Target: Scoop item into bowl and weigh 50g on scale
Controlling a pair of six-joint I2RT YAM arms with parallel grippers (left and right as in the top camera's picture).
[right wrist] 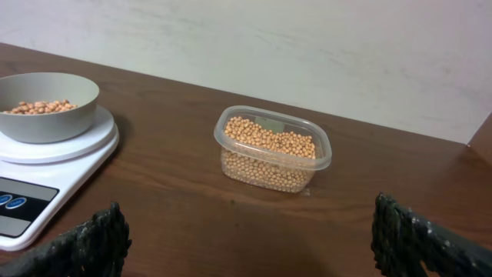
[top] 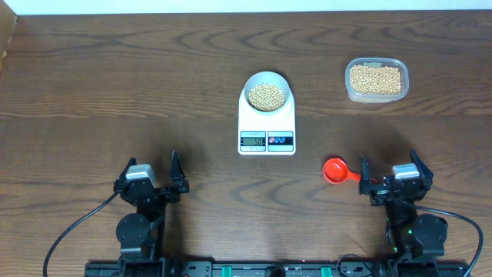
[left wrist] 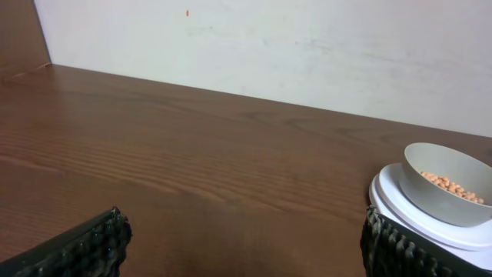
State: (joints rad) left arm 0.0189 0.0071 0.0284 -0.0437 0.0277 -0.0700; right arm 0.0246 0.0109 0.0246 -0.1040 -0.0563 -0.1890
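The pale bowl (top: 267, 94) holds beans (top: 267, 96) and stands on the white scale (top: 267, 132) at the table's middle; its display is lit. The bowl also shows in the left wrist view (left wrist: 446, 185) and the right wrist view (right wrist: 48, 108). More beans fill a clear plastic container (top: 376, 79) at the back right, seen in the right wrist view (right wrist: 273, 148). A red scoop (top: 336, 171) lies on the table just left of my right gripper (top: 389, 177). My right gripper (right wrist: 250, 235) is open and empty. My left gripper (top: 151, 178) is open and empty at the front left (left wrist: 242, 242).
The table's left edge and a wall corner show at the far left (top: 6, 38). A pale wall runs behind the table's back edge (right wrist: 307, 46). Cables trail from both grippers at the front edge.
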